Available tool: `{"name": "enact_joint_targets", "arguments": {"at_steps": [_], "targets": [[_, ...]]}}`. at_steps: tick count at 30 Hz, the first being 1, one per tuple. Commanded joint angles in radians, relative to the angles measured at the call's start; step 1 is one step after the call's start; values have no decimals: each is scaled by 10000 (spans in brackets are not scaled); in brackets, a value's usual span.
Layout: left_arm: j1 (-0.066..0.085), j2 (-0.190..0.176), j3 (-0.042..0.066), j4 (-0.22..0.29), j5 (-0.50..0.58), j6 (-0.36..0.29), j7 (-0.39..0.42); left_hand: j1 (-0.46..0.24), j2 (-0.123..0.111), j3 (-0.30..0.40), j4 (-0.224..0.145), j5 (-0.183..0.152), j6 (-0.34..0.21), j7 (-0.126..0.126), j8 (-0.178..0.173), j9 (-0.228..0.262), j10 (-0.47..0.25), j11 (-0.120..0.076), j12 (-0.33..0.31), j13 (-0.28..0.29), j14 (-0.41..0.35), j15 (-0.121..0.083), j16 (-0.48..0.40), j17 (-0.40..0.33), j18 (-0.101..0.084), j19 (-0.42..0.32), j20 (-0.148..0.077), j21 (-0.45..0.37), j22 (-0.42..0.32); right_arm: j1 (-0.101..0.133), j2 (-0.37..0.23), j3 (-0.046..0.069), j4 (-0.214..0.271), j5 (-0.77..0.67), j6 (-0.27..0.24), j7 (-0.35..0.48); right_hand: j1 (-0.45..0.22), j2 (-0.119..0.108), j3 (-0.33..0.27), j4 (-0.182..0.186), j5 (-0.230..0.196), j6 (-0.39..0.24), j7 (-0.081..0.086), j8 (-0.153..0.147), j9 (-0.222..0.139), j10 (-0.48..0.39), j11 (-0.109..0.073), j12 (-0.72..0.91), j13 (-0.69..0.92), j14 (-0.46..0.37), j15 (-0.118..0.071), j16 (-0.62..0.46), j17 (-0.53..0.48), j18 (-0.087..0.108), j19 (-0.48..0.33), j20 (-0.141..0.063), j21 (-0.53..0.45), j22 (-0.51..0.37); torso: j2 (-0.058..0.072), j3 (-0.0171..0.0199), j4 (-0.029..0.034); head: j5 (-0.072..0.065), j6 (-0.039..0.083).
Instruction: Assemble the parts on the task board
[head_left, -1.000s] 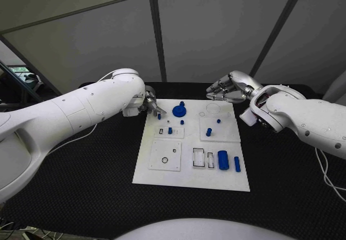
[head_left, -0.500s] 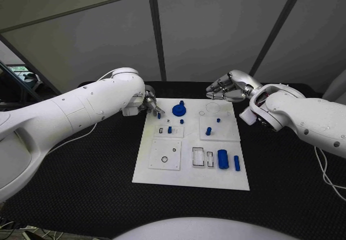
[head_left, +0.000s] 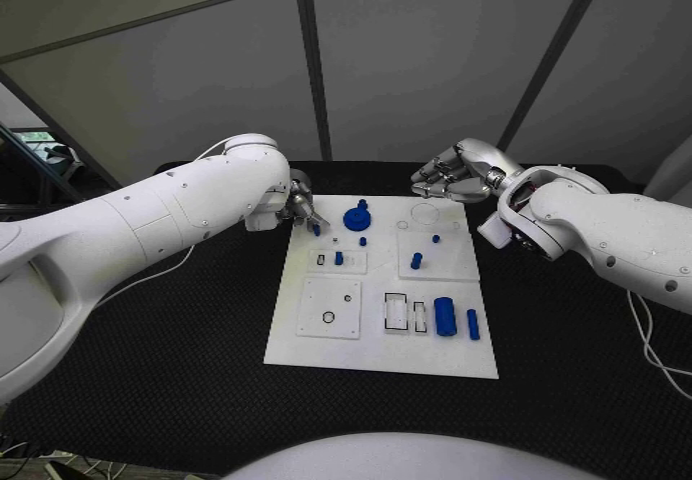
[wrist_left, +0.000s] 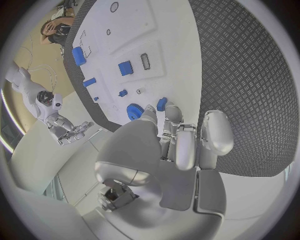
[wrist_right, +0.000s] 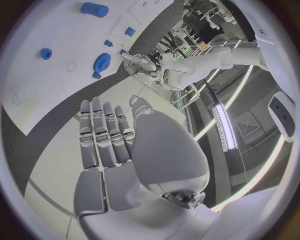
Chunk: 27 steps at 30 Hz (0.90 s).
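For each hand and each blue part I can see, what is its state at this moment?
left hand: at the board's far left corner, fingers open around a small blue part, not yet gripping it.
right hand: holds nothing, fingers apart, beyond the board's far edge.
blue gear: lies on the task board, nothing on it.
big blue cylinder: lies on its side, untouched.
thin blue pin: lies beside that cylinder, apart.

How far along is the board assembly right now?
Early to midway, I'd judge. Several small blue parts already stand upright on the task board, e.g. the pegs. At the hands: the left hand is about to close on a small blue piece beside the blue gear. The right hand hovers open. Left: the blue cylinder and blue bar lie loose.
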Motion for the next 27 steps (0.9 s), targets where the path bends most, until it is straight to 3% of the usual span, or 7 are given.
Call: {"name": "enact_joint_targets", "arguments": {"at_steps": [1,9,13,16,18,19,27], "targets": [[14,27,4,-30,-55,184,172,147,71,61,-80,16,54,-18,34,-15,63,-19,-9,-38,651,-99,47,1607,-209,87,-24,49,20,16,14,8,2,6,78,-8,23,71,58,-6,40,-37,0,6,3,-49,-49,42,-1,-13,-61,0,-14,136,60,28,-28,-15,-8,-5,0,1,-2],[12,28,4,-57,-42,182,299,1093,533,798,-710,8,-43,-122,-6,-72,57,-125,-139,-154,651,-192,60,1604,-216,106,-109,59,79,17,18,8,2,6,100,-25,23,71,58,-6,40,-37,0,6,3,-49,-49,42,-1,-13,-61,0,-14,136,60,28,-28,-15,-11,-4,11,9,-11],[9,-8,4,-32,12,188,359,1861,660,1734,-1367,13,-202,-115,-78,-119,-7,-142,-348,-294,649,-231,64,1600,-227,121,-169,73,128,17,20,8,-1,6,108,-27,23,71,58,-6,40,-37,0,6,3,-49,-49,42,-1,-13,-61,0,-14,136,60,28,-28,-15,-9,-8,11,28,-7],[8,-75,4,25,156,142,390,1644,394,2495,-1476,11,-209,-55,-44,-119,87,-86,-434,-374,654,-180,82,1606,-242,147,-141,98,195,17,18,8,-5,6,110,-35,23,71,58,-6,40,-37,0,6,3,-49,-49,42,-1,-13,-61,0,-14,136,60,28,-28,-15,-8,-10,13,22,-9],[8,-165,4,140,225,90,409,1249,26,3367,-1536,6,-212,10,21,-101,153,-117,-465,-427,652,-178,83,1592,-241,155,-121,94,237,17,16,8,-8,6,99,-39,38,89,86,-6,49,-34,-1,6,2,-48,-51,44,-2,-9,-65,0,-22,135,72,27,-36,-22,-12,-10,14,25,-12],[8,-221,4,217,265,53,416,1231,8,3405,-1539,6,-213,15,24,-100,155,-121,-466,-429,652,-179,82,1591,-242,156,-119,94,238,17,13,8,-10,6,96,-40,38,90,87,-6,49,-34,-1,6,2,-48,-52,44,-2,-9,-66,0,-22,135,72,27,-37,-23,-12,-13,13,34,-21],[17,-796,6,966,629,-587,566,267,-892,5666,-1850,0,-204,-37,311,29,339,-99,-386,-421,667,-196,117,1592,-262,248,-126,137,407,17,0,7,-21,6,79,-40,35,104,100,3,57,-33,-1,6,2,-48,-50,45,-2,-8,-65,0,-27,134,77,26,-42,-27,-18,-9,25,55,-33]]}}
